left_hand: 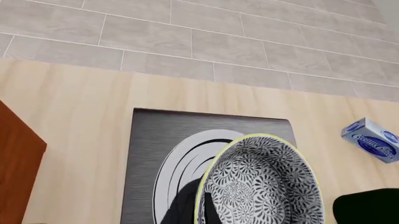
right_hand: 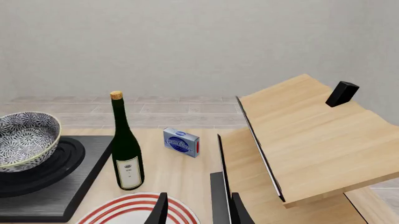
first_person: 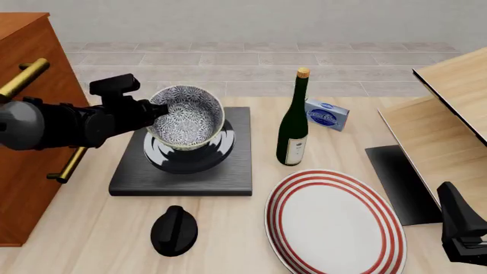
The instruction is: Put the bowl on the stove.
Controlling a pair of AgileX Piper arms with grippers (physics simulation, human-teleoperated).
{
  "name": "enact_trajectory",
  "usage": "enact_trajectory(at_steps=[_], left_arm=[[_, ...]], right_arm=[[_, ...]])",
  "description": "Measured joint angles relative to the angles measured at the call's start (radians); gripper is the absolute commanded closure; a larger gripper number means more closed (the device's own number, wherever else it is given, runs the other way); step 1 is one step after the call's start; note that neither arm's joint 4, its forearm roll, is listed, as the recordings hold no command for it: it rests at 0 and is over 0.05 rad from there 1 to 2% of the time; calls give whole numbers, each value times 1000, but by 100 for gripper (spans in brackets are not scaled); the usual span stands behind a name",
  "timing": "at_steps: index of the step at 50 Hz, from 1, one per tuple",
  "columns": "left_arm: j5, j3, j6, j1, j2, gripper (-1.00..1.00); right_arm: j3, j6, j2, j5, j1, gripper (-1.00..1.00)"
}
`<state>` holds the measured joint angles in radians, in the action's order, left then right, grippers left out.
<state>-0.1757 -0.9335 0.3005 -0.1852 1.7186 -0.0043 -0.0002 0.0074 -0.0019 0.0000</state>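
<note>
The black-and-white floral bowl (first_person: pixel 186 117) hangs tilted just over the round burner of the black stove (first_person: pixel 182 174), its opening turned toward the camera. My left gripper (first_person: pixel 156 111) is shut on the bowl's left rim. In the left wrist view the bowl (left_hand: pixel 262 186) covers part of the burner rings on the stove (left_hand: pixel 149 140), and two dark fingers show, one on each side of its rim. The right wrist view shows the bowl (right_hand: pixel 25 140) leaning over the stove (right_hand: pixel 56 186); I cannot tell if they touch. My right gripper (right_hand: pixel 201 212) is open and empty, low at the front right (first_person: pixel 450 200).
A green wine bottle (first_person: pixel 293 123) stands right of the stove, with a blue box (first_person: pixel 327 114) behind it. A red-ringed white plate (first_person: pixel 335 222) and a black knob (first_person: pixel 173 230) lie in front. A brown cabinet (first_person: pixel 31 85) stands left, a wooden rack (first_person: pixel 449 114) right.
</note>
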Motion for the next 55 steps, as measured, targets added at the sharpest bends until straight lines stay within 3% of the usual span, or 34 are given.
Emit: enact_trajectory(at_steps=[3,4,55], left_arm=[[-3,1,-5,-1,-1,100],[-4,0,-7,0,-2,-100],[8,25,-103,-1,-101,-100]], right_arm=[[0,0,0,0,0,-100],[0,0,0,0,0,-100],[0,0,0,0,0,-100]])
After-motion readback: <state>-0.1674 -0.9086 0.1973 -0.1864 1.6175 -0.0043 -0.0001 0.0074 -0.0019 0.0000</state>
